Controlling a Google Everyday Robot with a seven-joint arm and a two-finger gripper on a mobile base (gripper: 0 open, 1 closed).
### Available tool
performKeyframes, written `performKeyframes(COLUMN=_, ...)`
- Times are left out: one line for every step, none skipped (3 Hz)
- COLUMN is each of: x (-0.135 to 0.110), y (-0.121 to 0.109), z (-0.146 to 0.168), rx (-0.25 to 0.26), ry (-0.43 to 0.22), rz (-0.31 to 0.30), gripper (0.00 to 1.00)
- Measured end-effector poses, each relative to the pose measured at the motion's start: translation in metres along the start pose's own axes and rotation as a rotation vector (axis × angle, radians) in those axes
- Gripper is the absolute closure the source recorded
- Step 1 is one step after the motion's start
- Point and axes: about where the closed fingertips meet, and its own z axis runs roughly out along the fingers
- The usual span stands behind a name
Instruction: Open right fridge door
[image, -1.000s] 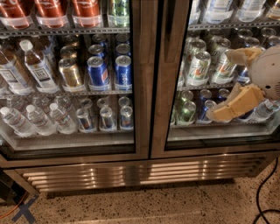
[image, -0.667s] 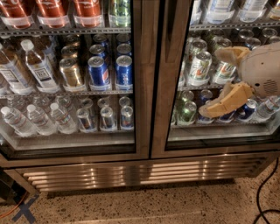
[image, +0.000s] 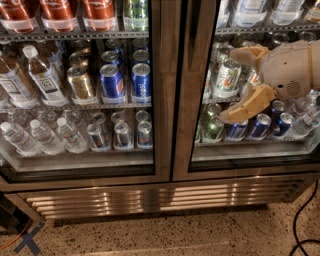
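Tool: pale tan two-finger tool (image: 231, 86) at the right of the view, in front of the glass of the right door, at the height of the middle shelf; fingers (image: 247, 107) spread wide apart, holding nothing, pointing left toward the centre of the fridge.

Task's thing: tall glass-paned right fridge door with wide brushed stainless-steel frame (image: 187, 117), filling the right half of the view; closed, in line with the matching steel-framed left door (image: 161, 100), only a thin dark seam between the two.

Just changed: compared with one second ago, tool shifted to the left across the glass, lower fingertip now nearer to the inner steel upright of the right door; door itself not moved at all.

Meaning for the task: judged as the approach step, opening not yet begun; probably seeking the inner edge of the door as a place to grip.

Contact: cannot tell whether touching the glass or only near it; no handle to make out with certainty.

Behind the glass: green-and-white soda can (image: 227, 75) between the fingers and dark blue cans (image: 260, 125) under the lower one, all inside on the shelves, out of reach.

Next move, as a guess: further left to the seam, then hooking on the frame edge and pulling outward in an arc.

Risk: slipping on the smooth steel; resistance of the gasket at the first pull.
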Motion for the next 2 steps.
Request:
performKeyframes(x=0.000, y=0.000, z=0.000, rx=0.000, ry=-0.001, rz=0.000, gripper=0.00)
performKeyframes(x=-0.015, y=-0.007, z=0.007, rx=0.028, ry=-0.056, rz=-0.057, gripper=0.00)
